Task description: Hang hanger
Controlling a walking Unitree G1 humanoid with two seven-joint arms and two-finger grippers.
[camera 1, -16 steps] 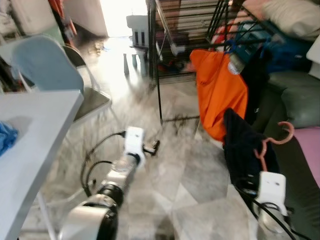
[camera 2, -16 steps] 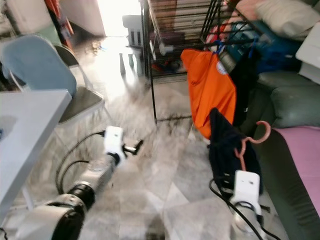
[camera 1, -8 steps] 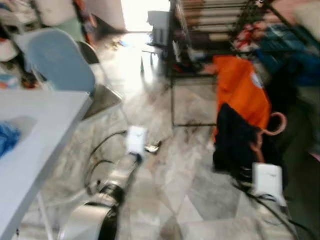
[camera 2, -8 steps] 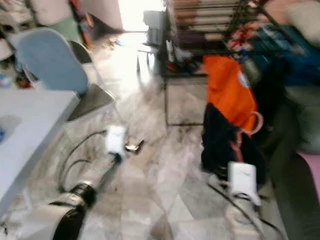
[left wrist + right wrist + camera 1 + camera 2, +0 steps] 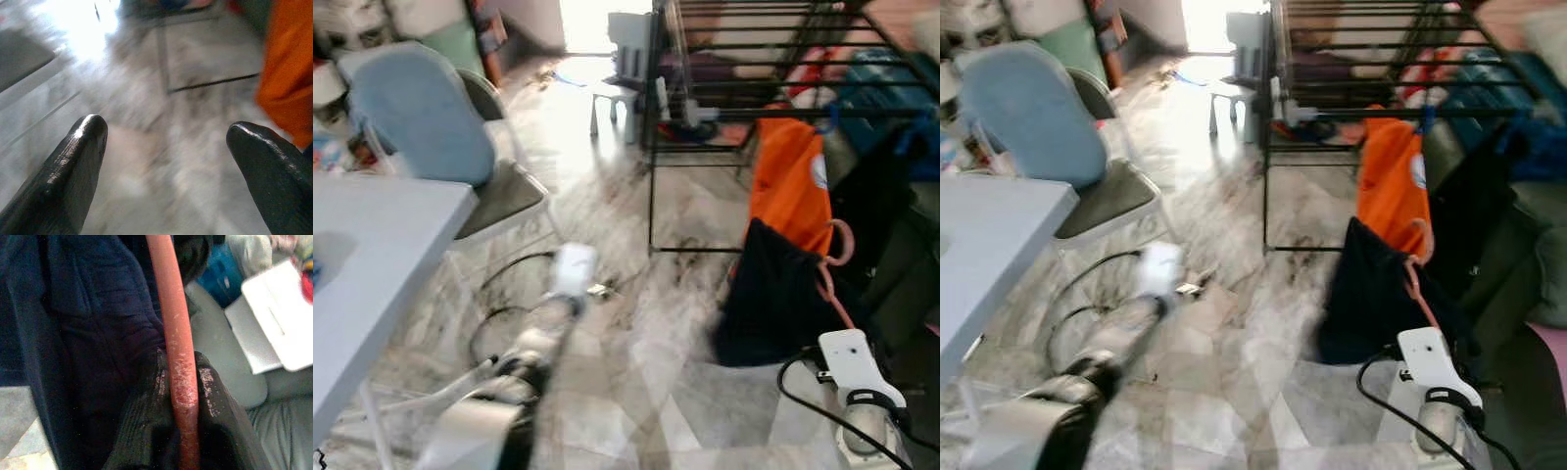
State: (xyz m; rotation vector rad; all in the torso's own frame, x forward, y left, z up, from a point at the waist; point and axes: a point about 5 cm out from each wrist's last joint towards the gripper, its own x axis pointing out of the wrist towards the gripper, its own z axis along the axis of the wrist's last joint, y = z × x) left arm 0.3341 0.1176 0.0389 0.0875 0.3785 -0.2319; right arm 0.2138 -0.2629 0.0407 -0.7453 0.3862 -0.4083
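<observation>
Hanger [image 5: 175, 333] carried nearer rack [image 5: 651, 127]; right fingers [image 5: 146, 440] clamp it.

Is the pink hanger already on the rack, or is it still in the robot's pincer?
In the pincer. The right pincer is shut on the pink hanger, which carries a dark garment below the rack.

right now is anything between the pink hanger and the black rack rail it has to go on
The orange shirt already hangs on the black metal rack rail, beside the pink plastic hanger carrying a dark navy garment in the right tool; nothing else visibly blocks.
</observation>
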